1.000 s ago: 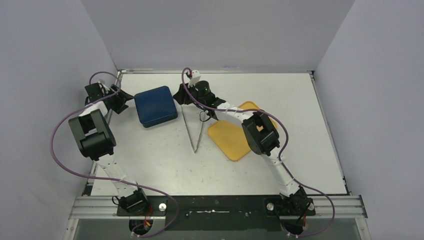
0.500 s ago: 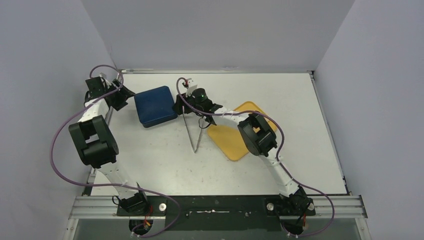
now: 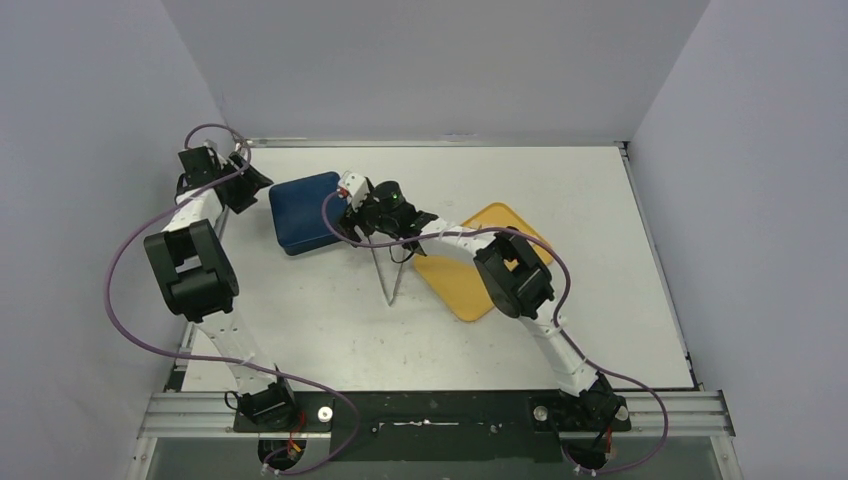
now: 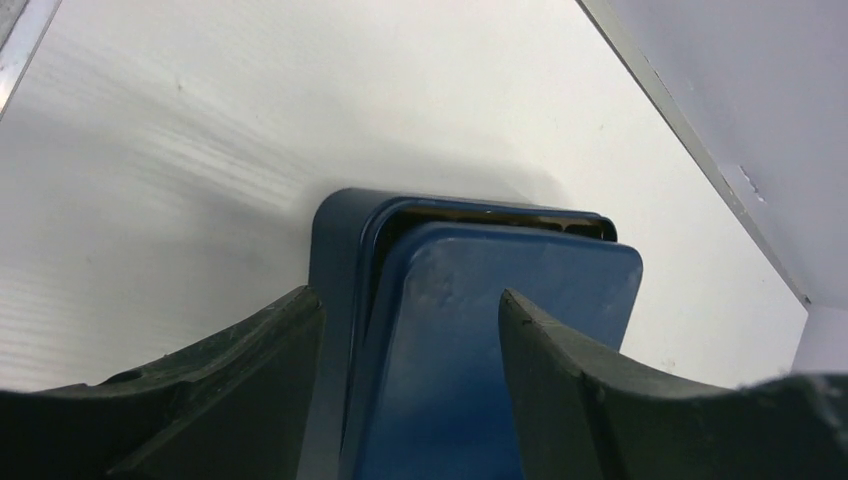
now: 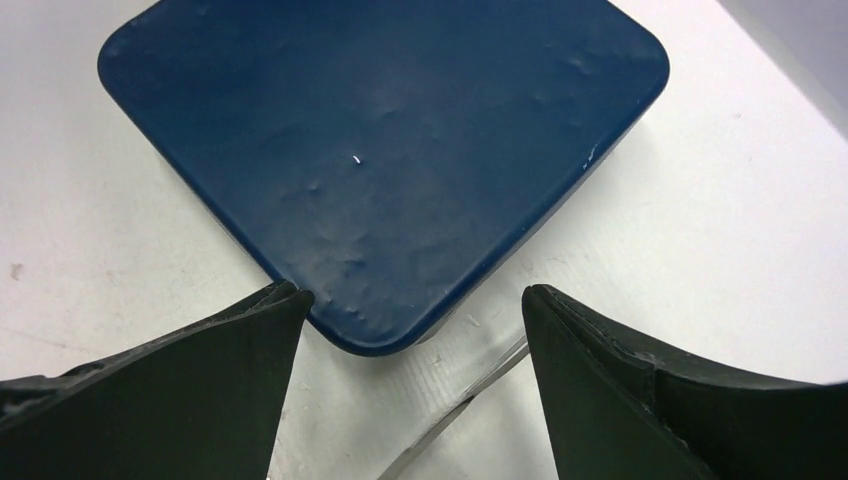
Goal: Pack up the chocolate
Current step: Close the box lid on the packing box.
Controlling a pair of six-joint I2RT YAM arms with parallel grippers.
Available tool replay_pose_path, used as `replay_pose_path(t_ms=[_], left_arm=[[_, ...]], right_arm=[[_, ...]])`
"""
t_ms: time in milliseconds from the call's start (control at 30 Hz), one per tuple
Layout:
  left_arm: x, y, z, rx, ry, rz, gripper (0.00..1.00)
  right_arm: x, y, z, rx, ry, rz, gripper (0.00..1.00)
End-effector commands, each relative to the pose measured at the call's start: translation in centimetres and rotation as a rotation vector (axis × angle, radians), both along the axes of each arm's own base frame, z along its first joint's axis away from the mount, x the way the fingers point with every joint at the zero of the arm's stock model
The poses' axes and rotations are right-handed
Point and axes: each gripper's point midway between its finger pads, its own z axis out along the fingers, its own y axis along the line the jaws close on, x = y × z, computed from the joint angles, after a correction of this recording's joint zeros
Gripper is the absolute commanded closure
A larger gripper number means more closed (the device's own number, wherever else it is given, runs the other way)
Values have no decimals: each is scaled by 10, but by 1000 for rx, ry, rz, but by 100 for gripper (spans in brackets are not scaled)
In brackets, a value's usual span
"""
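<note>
1. Right gripper (image 5: pixel 415 295) had turned and moved a little toward the near side since a second earlier, still over the top end of the tongs (image 3: pixel 390 270) and beside the right-hand side of the blue box (image 3: pixel 305 212). The left arm had also pulled back a little toward the far left corner of the table (image 3: pixel 450 340).
2. From the right wrist camera, that gripper's fingers (image 5: pixel 200 380) were spread wide, with nothing held. They sat either side of the near corner of the box's lid (image 5: pixel 390 150). A bit of the tongs' metal showed just below that corner.
3. Left gripper (image 4: pixel 410 300) was at the box's left end, also released. Its fingers (image 4: pixel 220 400) were by the left side of the box. Couldn't tell whether either one was actually touching.
4. In the left wrist view the lid looked seated a bit off the base, with a thin dark gap along its far edge.
5. Chocolate: not visible in any view. The box was lidded, and I couldn't make out anything through that gap.
6. The tongs lay flat on the table, tips toward the far side, between the box and the yellow tray (image 3: pixel 460 275). The right arm crossed over part of the tray.
</note>
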Motion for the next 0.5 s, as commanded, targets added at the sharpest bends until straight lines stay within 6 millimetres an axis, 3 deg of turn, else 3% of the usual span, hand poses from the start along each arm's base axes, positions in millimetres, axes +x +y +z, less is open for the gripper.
replay_pose_path(t_ms=[0,167,467], left_arm=[[33,3,25,85,-88,-8,39],[43,12,31,118,-93,8,38],[53,18,30,127,-89,14,38]], right_arm=[[0,-2,15,-111,-142,35,19],[-1,-1,12,-150,-176,44,18],[-10,1,34,-114,-182,81,16]])
